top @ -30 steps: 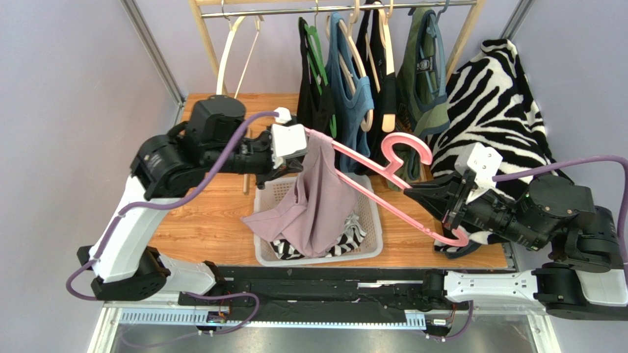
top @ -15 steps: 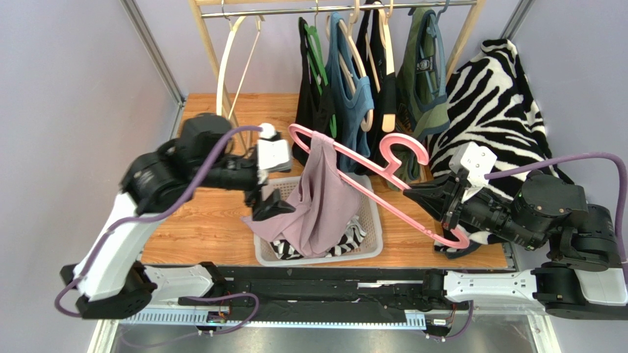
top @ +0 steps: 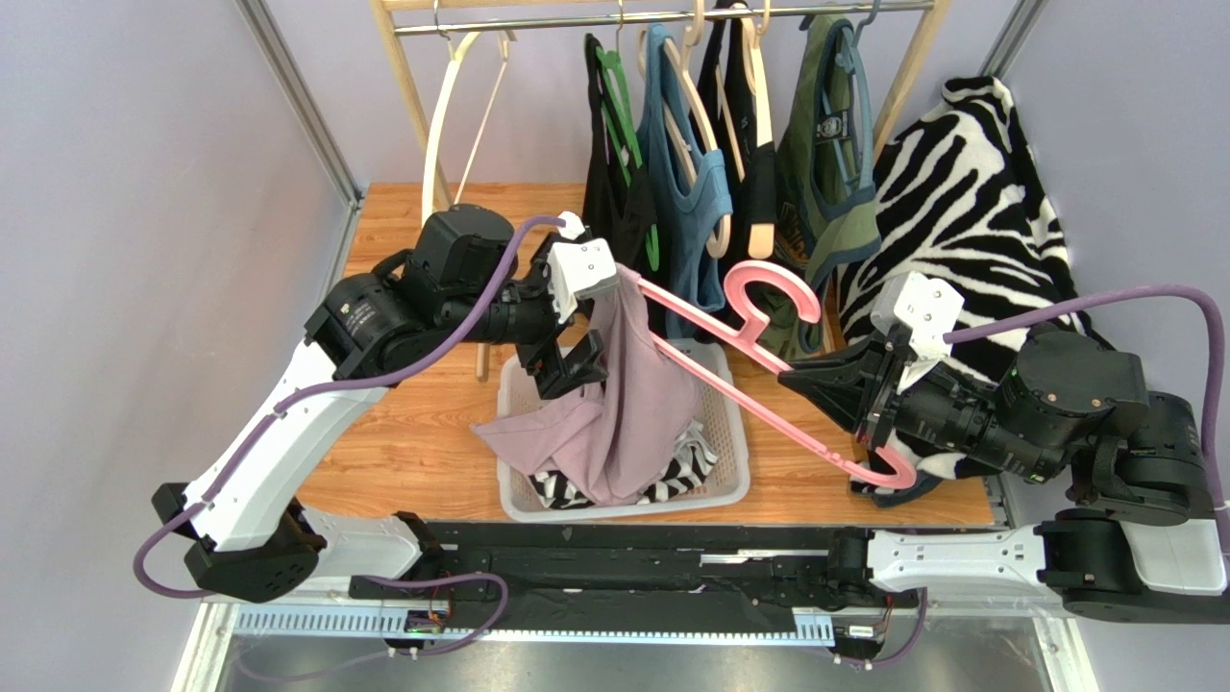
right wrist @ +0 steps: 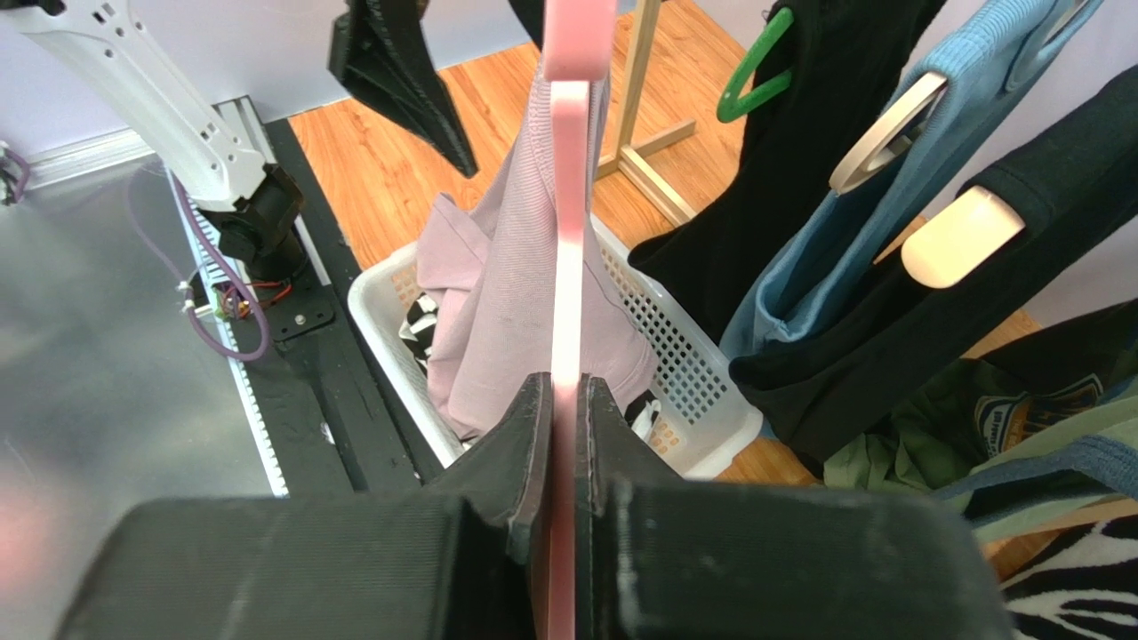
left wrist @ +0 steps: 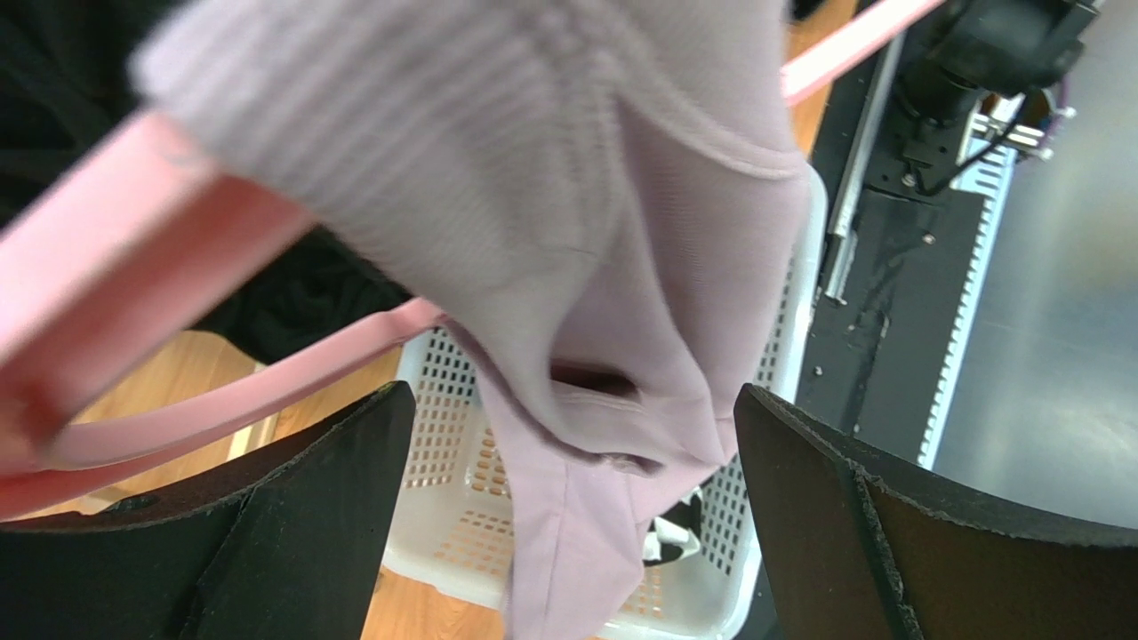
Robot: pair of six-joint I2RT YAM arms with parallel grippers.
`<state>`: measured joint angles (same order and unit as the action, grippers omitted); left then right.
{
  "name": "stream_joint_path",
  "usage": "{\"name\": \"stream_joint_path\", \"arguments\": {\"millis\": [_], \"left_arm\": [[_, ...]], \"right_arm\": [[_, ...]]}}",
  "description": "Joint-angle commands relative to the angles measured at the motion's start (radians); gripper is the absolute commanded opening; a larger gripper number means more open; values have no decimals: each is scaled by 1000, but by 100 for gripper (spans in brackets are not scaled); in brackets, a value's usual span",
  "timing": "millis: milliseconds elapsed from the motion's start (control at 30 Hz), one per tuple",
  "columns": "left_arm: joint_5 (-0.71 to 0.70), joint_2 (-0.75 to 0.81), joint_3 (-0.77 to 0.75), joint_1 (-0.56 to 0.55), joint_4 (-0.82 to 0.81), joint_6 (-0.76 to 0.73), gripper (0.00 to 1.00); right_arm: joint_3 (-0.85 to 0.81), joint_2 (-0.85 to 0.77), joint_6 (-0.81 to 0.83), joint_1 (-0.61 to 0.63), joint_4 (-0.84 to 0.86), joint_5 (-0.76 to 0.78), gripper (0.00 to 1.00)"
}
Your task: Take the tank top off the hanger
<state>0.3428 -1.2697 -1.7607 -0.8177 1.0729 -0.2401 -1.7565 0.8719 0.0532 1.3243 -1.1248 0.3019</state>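
A mauve tank top [top: 635, 418] hangs by its strap from the left end of a pink hanger [top: 722, 339] and drapes down into a white basket [top: 729, 476]. My right gripper [top: 852, 418] is shut on the hanger's upper bar, just right of the hook; the right wrist view shows the pink bar [right wrist: 568, 200] pinched between the jaws [right wrist: 568, 387]. My left gripper [top: 585, 339] stands wide open just left of the tank top's upper part. In the left wrist view the cloth [left wrist: 601, 200] hangs in front of the open gripper [left wrist: 572, 400], untouched, with the hanger [left wrist: 174, 240] at upper left.
A wooden rack [top: 664, 18] at the back carries black, blue and green tops [top: 693, 159] and an empty hanger [top: 455, 116]. A zebra-print cloth [top: 967, 216] is heaped at the right. More zebra fabric [top: 693, 462] lies in the basket.
My left gripper opened and let go of the tank top's strap, swung away to the left, then came back beside the cloth. The hanger's hook end shifted slightly left.
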Motion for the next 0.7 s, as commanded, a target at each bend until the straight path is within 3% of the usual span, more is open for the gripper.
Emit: {"name": "stream_joint_path", "arguments": {"millis": [0, 67, 167, 300, 400, 533, 667], "left_arm": [[-60, -7, -2, -8, -51, 32, 98], [-54, -3, 18, -9, -56, 44, 97], [-2, -2, 15, -6, -64, 79, 84], [103, -17, -29, -8, -71, 122, 18], [151, -28, -60, -8, -64, 133, 1], [216, -2, -80, -8, -41, 125, 0], [187, 38, -114, 0, -22, 98, 0]], "right_arm": [[-49, -8, -6, -2, 103, -58, 0], [-55, -11, -6, -2, 109, -61, 0], [-44, -19, -12, -2, 131, -78, 0], [-23, -21, -10, -2, 152, -83, 0], [-12, -21, -7, -2, 160, -83, 0], [-9, -28, -7, -2, 142, -50, 0], [-3, -37, -7, -2, 88, 12, 0]]}}
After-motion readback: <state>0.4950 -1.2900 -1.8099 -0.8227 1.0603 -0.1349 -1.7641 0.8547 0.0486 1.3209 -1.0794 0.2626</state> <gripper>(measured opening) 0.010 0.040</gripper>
